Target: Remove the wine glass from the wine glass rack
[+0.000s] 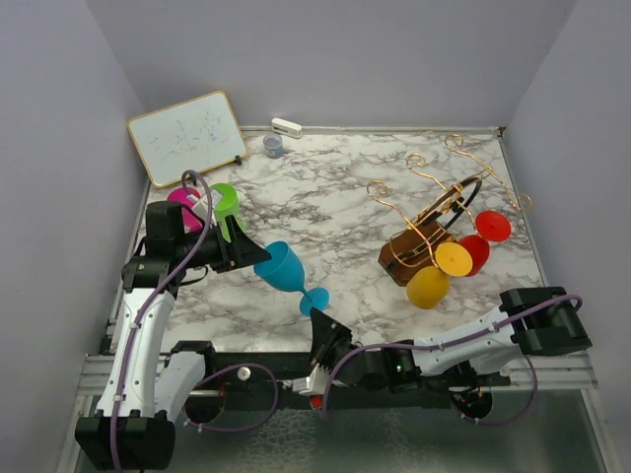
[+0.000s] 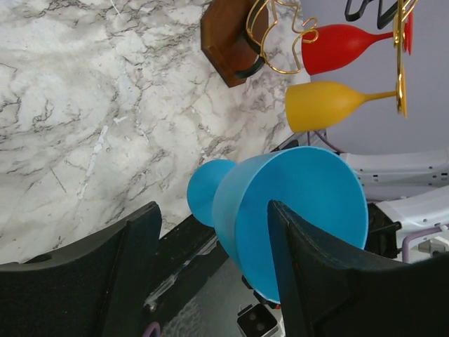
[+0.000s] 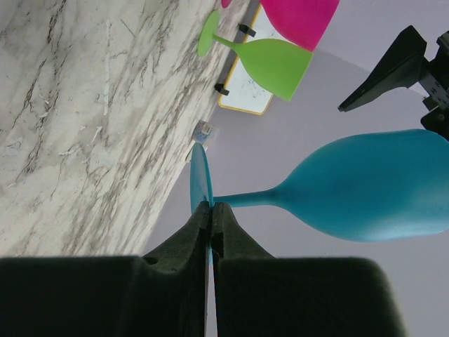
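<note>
A blue wine glass [image 1: 284,267] hangs tilted in the air above the near middle of the table, away from the wine glass rack [image 1: 415,252]. My right gripper [image 1: 319,322] is shut on the edge of its round foot [image 3: 199,179]; the right wrist view shows the pads [image 3: 226,223] pinching the disc. My left gripper [image 1: 248,252] is open at the bowl's mouth; in the left wrist view its gripper [image 2: 214,209] straddles the bowl wall [image 2: 295,203], one finger [image 2: 309,281] across the opening. The rack has a brown block base [image 2: 228,38] and gold wire arms.
One red glass [image 1: 492,226] and one yellow glass [image 1: 428,287] hang on the rack at the right. A green glass [image 1: 226,205] and a pink glass [image 1: 181,200] are at the far left. A whiteboard [image 1: 187,136], a small grey cup [image 1: 273,146] and an eraser [image 1: 286,127] stand at the back.
</note>
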Controlling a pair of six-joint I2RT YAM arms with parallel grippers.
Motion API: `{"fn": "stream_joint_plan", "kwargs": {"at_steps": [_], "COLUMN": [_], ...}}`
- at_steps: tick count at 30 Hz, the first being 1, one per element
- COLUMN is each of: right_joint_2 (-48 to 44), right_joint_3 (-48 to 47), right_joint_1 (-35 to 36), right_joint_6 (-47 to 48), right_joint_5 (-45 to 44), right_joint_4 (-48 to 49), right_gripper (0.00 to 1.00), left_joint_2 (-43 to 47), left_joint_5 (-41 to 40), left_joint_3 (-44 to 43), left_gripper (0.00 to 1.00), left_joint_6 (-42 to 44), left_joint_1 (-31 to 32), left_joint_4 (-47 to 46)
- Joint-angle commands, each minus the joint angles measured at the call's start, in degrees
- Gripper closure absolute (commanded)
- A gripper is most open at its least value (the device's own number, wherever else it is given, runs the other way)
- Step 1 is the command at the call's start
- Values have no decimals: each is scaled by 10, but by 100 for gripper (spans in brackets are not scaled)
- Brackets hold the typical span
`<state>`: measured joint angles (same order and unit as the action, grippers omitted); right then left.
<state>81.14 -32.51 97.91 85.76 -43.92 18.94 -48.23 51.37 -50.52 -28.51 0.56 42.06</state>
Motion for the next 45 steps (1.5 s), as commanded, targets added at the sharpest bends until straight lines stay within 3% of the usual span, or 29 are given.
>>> {"fn": "stream_joint_plan", "kwargs": {"at_steps": [1, 2, 6, 8, 10, 12, 15, 25, 30, 33, 37, 45], "right_joint_2": [9, 10, 10, 10, 12, 15, 12, -6, 2, 5, 11, 10], "right_joint_3": [-19, -20, -18, -16, -19, -26, -35, -50, -57, -61, -64, -68], "right_joint_1": [4, 5, 4, 5, 5, 4, 5, 5, 5, 5, 5, 5], "right_joint_6": [28, 28, 25, 21, 4, -27, -80, -199, -204, -204, -207, -212], "right_joint_5": [-8, -9, -12, -17, -28, -39, -48, -22, -15, -12, -17, -15], "right_joint_4": [47, 49, 48, 48, 38, 6, -54, -202, -204, -200, -194, -197], "right_gripper": [98, 98, 97, 97, 90, 66, 49, 47, 47, 47, 48, 48], "left_joint_2": [-4, -6, -11, -13, -13, -14, -19, -95, -177, -248, -320, -419], "left_joint_5": [-20, -20, -21, -25, -33, -50, -90, -263, -347, -465, -543, -616], "left_joint_3": [11, 14, 20, 19, 14, 5, -27, -171, -242, -316, -362, -390], "left_gripper": [40, 45, 85, 99, 100, 100, 100, 100, 100, 100, 100, 100], "left_joint_6": [35, 38, 44, 44, 42, 38, 33, 43, 69, 96, 109, 125], "left_joint_1": [9, 11, 15, 15, 15, 15, 15, 15, 28, 78, 123, 142], "left_joint_4": [18, 18, 19, 19, 18, 15, 9, -29, -39, -10, -12, -4]}}
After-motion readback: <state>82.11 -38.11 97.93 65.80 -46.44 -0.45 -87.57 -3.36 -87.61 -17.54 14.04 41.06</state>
